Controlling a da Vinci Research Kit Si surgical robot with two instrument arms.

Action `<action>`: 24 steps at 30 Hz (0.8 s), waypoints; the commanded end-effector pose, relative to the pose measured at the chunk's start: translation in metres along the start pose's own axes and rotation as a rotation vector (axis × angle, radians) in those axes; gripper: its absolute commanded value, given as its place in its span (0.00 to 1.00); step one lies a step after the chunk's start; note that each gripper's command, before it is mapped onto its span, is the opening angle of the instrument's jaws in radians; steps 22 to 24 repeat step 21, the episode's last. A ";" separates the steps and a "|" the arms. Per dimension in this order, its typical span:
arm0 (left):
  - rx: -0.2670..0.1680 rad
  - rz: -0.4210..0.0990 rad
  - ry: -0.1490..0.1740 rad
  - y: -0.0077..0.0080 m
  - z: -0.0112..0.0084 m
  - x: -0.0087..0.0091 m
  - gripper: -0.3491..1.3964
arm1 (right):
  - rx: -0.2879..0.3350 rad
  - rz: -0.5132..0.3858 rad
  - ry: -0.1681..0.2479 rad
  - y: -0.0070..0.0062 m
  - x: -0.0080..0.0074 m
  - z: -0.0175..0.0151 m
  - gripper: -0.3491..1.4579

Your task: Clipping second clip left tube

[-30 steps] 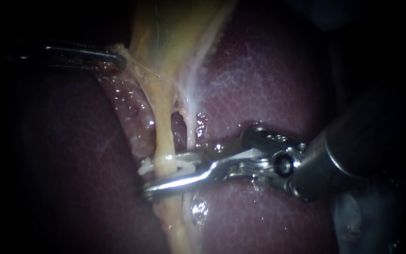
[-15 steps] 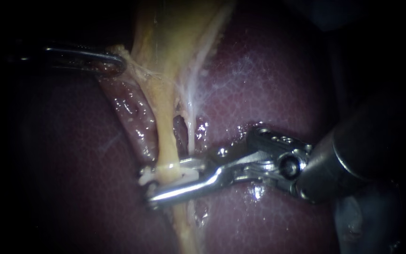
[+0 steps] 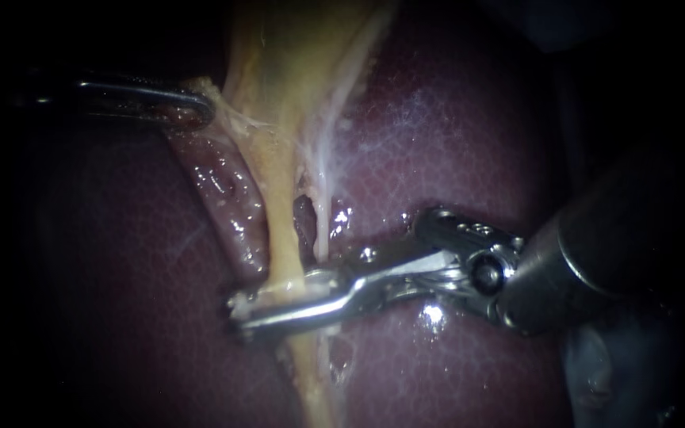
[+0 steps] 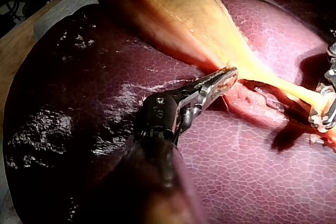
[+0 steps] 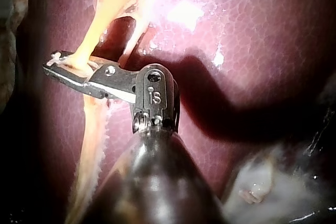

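**A:** Where does the left tube lie?

**B:** It runs over the liver point(image 3: 453, 158), down from the gallbladder point(image 3: 295, 55). The left tube point(image 3: 279, 230) is upright in the endoscope view. The right instrument point(image 3: 239, 307) crosses it squarely, claw clamped on it.

**A:** And the left instrument point(image 3: 204, 107)?

**B:** Its claw is pinching the gallbladder's edge, farther up.

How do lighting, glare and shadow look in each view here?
Endoscope view: light falls on the middle, where the right instrument has its jaws shut on the left tube; the left instrument sits in near darkness; wet glints on the liver. Left wrist view: broad glare on the liver. Right wrist view: the instrument throws a heavy shadow across the liver.
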State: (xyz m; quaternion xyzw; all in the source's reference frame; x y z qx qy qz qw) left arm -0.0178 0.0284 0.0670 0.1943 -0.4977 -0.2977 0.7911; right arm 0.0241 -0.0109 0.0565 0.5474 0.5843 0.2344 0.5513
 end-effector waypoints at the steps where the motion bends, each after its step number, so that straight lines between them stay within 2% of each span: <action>1: 0.000 0.000 0.000 0.0000 0.0000 0.0000 0.00 | 0.000 -0.001 0.000 0.0000 0.0000 0.0000 0.07; 3: 0.000 0.000 0.000 0.0000 0.0000 0.0000 0.00 | 0.000 -0.001 0.000 0.0000 0.0000 -0.0001 0.00; 24: 0.000 0.000 0.000 0.0000 0.0000 0.0000 0.00 | -0.011 -0.007 0.008 -0.0001 -0.0001 -0.0003 0.00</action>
